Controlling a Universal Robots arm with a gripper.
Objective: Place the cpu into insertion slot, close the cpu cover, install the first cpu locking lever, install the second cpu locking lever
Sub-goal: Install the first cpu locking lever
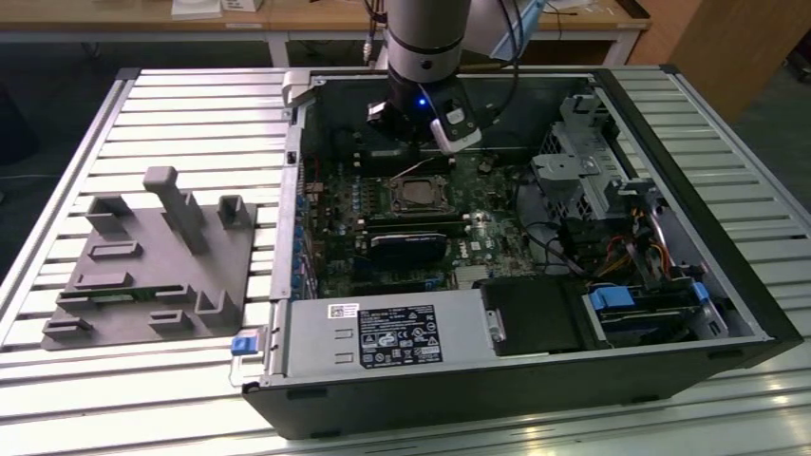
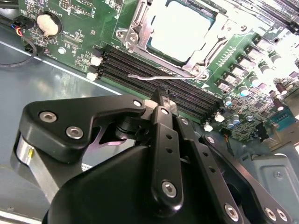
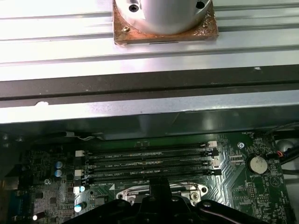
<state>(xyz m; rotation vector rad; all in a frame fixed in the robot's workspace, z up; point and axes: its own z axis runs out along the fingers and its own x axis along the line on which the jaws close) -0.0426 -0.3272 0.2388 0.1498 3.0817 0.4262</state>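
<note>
Over memory slots beside insertion slot | gripper drawn together, nothing held, tip near locking lever, judged narrowed for pressing | cpu seated, retained by lowered cpu cover.

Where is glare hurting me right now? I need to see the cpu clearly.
Second wrist view: the cpu top is blown out to near white, and the motherboard beside it glares. First wrist view: the table slats burn bright while the motherboard sits in dim shadow. Exterior view: even light, no glare on the cpu.
</note>
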